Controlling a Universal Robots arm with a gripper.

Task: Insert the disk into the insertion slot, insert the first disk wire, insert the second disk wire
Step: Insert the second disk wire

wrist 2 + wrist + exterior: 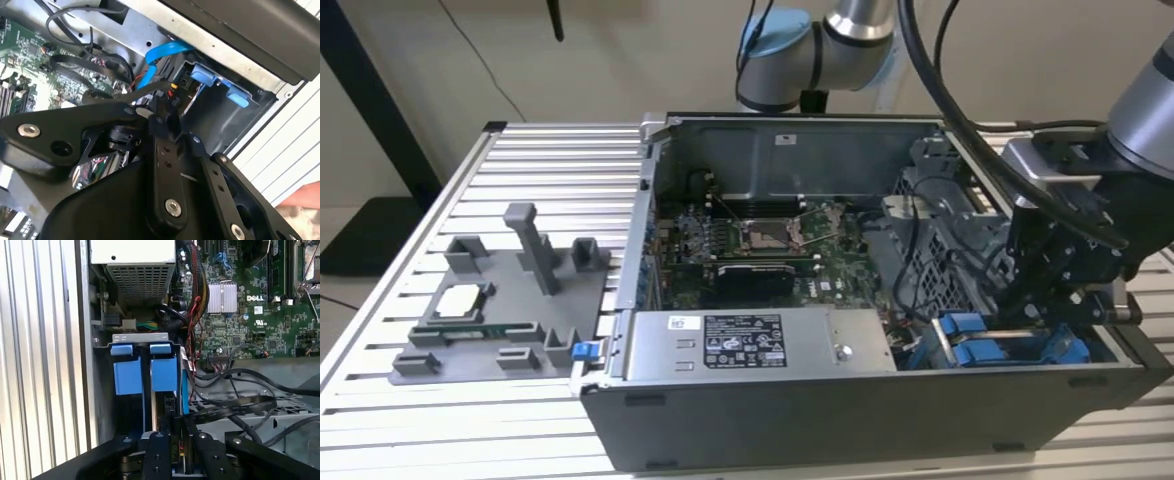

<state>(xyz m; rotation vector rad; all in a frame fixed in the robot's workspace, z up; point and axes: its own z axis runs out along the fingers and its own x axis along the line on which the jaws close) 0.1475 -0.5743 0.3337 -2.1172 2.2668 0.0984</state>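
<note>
We note the gripper (pixel 1041 315) down inside the open computer case (pixel 854 400), at the drive cage near the case's front corner on the exterior view's right. The disk (pixel 164 374) appears seated in the insertion slot (pixel 142 340): in the first wrist view two blue carrier frames stand side by side in the grey metal bay, blue tabs at the outer end, so we judge the first step done. The fingers (pixel 172 440) are drawn narrow and seem to pinch a small dark connector (pixel 170 102) at the disk's rear edge; the second wrist view shows that black plug at the fingertip, just beside the cage opening, with a blue flat cable (pixel 155 60) looping away above it. We judge one wire insertion to be in progress; whether it is the first or second wire we cannot tell. Hard to make out: whether the plug is fully home, since the gripper body covers the mating point, and the disk's label face, hidden in the cage. The grey power-supply box (pixel 747 345) lies just beside the cage, untouched.
</note>
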